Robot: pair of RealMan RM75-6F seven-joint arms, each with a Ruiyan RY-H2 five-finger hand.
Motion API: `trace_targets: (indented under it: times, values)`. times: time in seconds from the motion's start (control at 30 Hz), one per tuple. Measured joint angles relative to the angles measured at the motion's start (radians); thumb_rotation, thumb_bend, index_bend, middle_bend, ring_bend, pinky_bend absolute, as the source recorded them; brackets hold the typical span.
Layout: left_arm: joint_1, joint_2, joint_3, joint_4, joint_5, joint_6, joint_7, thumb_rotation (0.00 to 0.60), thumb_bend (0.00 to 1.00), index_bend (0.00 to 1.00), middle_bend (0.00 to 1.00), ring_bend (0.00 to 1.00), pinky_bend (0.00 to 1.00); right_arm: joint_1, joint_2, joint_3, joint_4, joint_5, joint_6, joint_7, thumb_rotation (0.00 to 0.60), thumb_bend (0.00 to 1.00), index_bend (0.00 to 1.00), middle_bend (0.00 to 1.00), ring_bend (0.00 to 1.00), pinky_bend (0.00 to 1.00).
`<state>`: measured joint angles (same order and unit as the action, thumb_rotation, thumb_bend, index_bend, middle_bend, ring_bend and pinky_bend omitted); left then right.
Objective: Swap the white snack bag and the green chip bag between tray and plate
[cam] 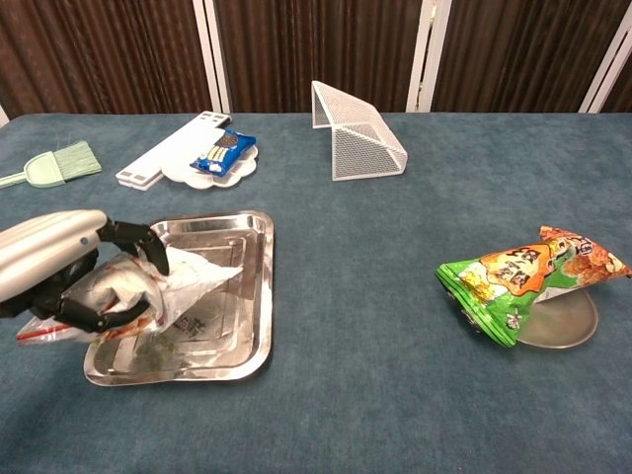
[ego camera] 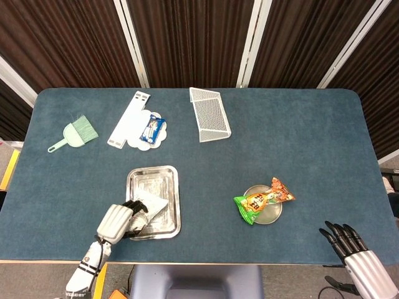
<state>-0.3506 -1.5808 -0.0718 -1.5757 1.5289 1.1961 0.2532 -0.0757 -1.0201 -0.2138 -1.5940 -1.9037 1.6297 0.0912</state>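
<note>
The left hand (cam: pixel 74 272) grips the white snack bag (cam: pixel 158 288), lifted just above the steel tray (cam: pixel 247 346). Right of the tray, well apart, the green chip bag (cam: pixel 513 276) rests on the plate (cam: pixel 563 326). The right hand (ego camera: pixel 352 246) hangs spread and empty.

Left hand (cam: pixel 84 279): fingers curled, gripping the white snack bag (cam: pixel 163 286), forearm low at the near edge. Right hand (ego camera: pixel 349 243): fingers extended and apart, holding nothing
</note>
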Motion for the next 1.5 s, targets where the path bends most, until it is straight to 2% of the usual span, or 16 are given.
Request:
trace_targets:
  times: [0.27,0.43,0.67,0.93,1.0,1.07,1.1,1.13,1.2,1.27,1.33,1.5]
  values:
    - [-0.088,-0.065,-0.114,0.04,-0.008,0.012,0.002,0.6,0.42,0.45,0.57,0.58,0.8,0.006,0.007,0.002,-0.012,0.02,-0.025,0.005,0.6,0.12,0.0,0.0,0.0,0.0]
    - [-0.194,-0.154,-0.192,0.139,-0.018,-0.009,0.035,0.6,0.42,0.44,0.57,0.58,0.8,0.019,0.011,0.013,-0.025,0.058,-0.058,0.015,0.6,0.12,0.0,0.0,0.0,0.0]
    - [-0.376,-0.298,-0.286,0.387,-0.064,-0.106,0.042,0.6,0.42,0.43,0.55,0.57,0.79,0.045,0.019,0.04,-0.038,0.134,-0.114,0.039,0.6,0.12,0.0,0.0,0.0,0.0]
    - [-0.631,-0.496,-0.359,0.794,-0.109,-0.227,-0.082,0.6,0.42,0.38,0.49,0.52,0.73,0.081,0.035,0.093,-0.037,0.278,-0.203,0.095,0.6,0.12,0.0,0.0,0.0,0.0]
    - [-0.698,-0.545,-0.37,0.9,-0.114,-0.248,-0.138,0.6,0.42,0.31,0.41,0.44,0.66,0.086,0.038,0.106,-0.033,0.302,-0.212,0.104,0.6,0.12,0.0,0.0,0.0,0.0]
    - [-0.746,-0.587,-0.376,0.983,-0.118,-0.263,-0.194,0.6,0.4,0.17,0.28,0.29,0.51,0.091,0.039,0.113,-0.031,0.319,-0.225,0.109,0.6,0.12,0.0,0.0,0.0,0.0]
    - [-0.774,-0.615,-0.377,1.032,-0.12,-0.272,-0.235,0.6,0.39,0.07,0.2,0.19,0.38,0.093,0.04,0.115,-0.03,0.325,-0.233,0.11,0.6,0.12,0.0,0.0,0.0,0.0]
    - [-0.794,-0.634,-0.377,1.064,-0.121,-0.277,-0.266,0.6,0.39,0.02,0.14,0.12,0.29,0.095,0.04,0.116,-0.03,0.33,-0.24,0.11,0.6,0.12,0.0,0.0,0.0,0.0]
    - [-0.826,-0.661,-0.373,1.109,-0.127,-0.281,-0.332,0.6,0.38,0.0,0.06,0.04,0.2,0.101,0.04,0.118,-0.03,0.336,-0.256,0.11,0.6,0.12,0.0,0.0,0.0,0.0]
    - [-0.837,-0.672,-0.371,1.113,-0.138,-0.28,-0.383,0.6,0.38,0.0,0.01,0.0,0.14,0.105,0.041,0.116,-0.031,0.333,-0.265,0.111,0.6,0.12,0.0,0.0,0.0,0.0]
    - [-0.843,-0.68,-0.372,1.095,-0.152,-0.271,-0.424,0.6,0.36,0.0,0.0,0.0,0.1,0.106,0.042,0.114,-0.033,0.326,-0.265,0.111,0.6,0.12,0.0,0.0,0.0,0.0]
    - [-0.832,-0.663,-0.372,1.0,-0.177,-0.262,-0.44,0.6,0.36,0.0,0.0,0.0,0.08,0.098,0.045,0.102,-0.04,0.297,-0.248,0.11,0.6,0.12,0.0,0.0,0.0,0.0]
